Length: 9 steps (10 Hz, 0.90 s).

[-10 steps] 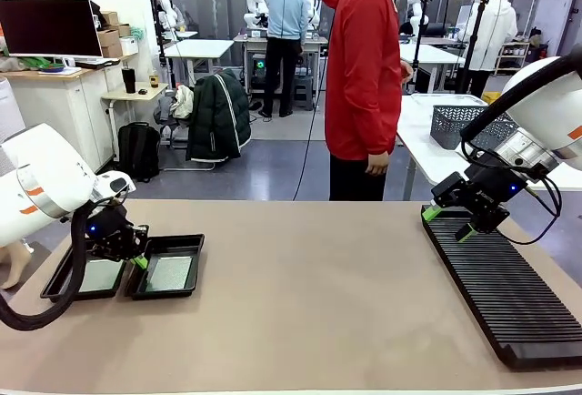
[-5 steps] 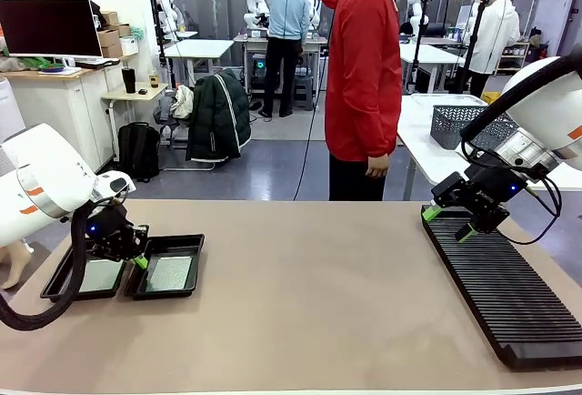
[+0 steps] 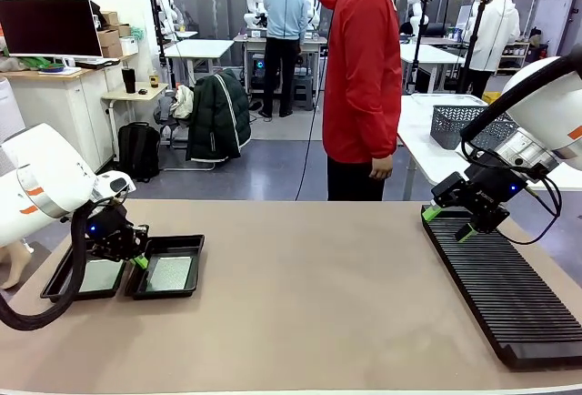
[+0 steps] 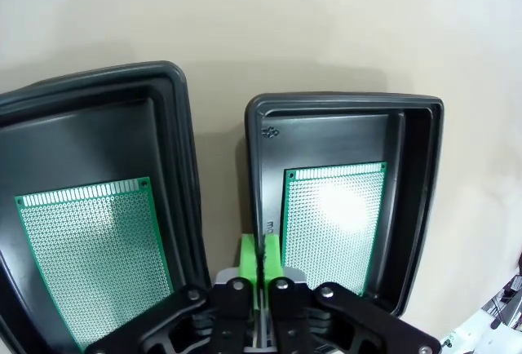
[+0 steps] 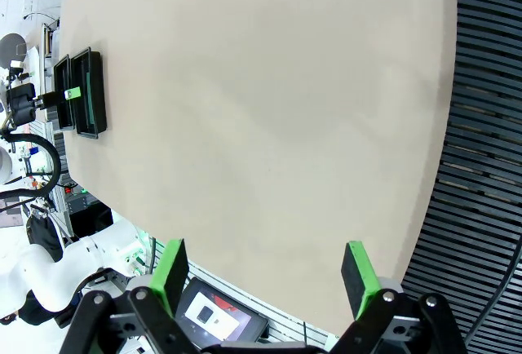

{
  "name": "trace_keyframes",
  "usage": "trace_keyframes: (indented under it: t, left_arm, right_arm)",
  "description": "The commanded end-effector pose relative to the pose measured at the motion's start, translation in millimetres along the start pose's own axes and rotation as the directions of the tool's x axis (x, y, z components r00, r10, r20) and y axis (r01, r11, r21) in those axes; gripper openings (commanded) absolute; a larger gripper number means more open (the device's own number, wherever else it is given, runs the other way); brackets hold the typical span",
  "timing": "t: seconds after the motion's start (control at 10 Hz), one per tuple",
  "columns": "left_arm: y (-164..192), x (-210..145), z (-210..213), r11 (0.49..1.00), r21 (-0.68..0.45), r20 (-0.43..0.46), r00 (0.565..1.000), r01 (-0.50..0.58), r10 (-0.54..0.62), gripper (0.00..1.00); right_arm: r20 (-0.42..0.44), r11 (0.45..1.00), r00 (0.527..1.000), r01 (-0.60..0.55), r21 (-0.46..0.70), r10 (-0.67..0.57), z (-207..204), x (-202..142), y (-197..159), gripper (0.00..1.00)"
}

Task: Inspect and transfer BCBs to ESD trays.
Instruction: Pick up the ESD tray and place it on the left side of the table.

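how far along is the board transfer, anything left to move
Looks near done: each of the two ESD trays holds one green BCB. The left gripper, jaws nearly together, holds nothing by the tray wall. The right gripper is open and empty over the slotted rack, which shows no boards.

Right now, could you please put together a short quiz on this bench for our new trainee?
1. True or false: each ESD tray holds one BCB.
2. Which pincer hangs with its jaws wide apart over the slotted rack? A) left pincer B) right pincer
3. Fill in: the left pincer's green pads stand nearly together above the gap between the two ____.

Key: 1 true; 2 B; 3 trays.
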State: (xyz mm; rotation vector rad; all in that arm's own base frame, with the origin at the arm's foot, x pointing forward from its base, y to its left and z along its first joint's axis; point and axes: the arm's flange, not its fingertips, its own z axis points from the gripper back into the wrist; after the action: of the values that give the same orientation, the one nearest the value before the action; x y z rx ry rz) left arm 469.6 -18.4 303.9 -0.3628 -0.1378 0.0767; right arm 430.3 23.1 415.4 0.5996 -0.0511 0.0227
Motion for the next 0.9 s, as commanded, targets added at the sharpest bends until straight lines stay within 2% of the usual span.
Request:
trace_keyframes:
  t: [0.0,0.5,0.8]
  left_arm:
    - [-3,-1,4,1.000,0.015,0.011,1.000,0.012,-0.012,0.20]
    - [-20,-9,31,0.994,0.109,0.045,0.999,0.019,-0.024,0.62]
    - [-40,-20,72,0.981,0.172,0.067,0.992,0.089,-0.102,0.90]
  right_arm:
    - [0.012,1.000,1.000,0.022,-0.005,-0.021,-1,0,2,1.00]
    - [0.012,1.000,1.000,0.022,-0.005,-0.021,-1,0,2,1.00]
    - [0.012,1.000,1.000,0.022,-0.005,-0.021,-1,0,2,1.00]
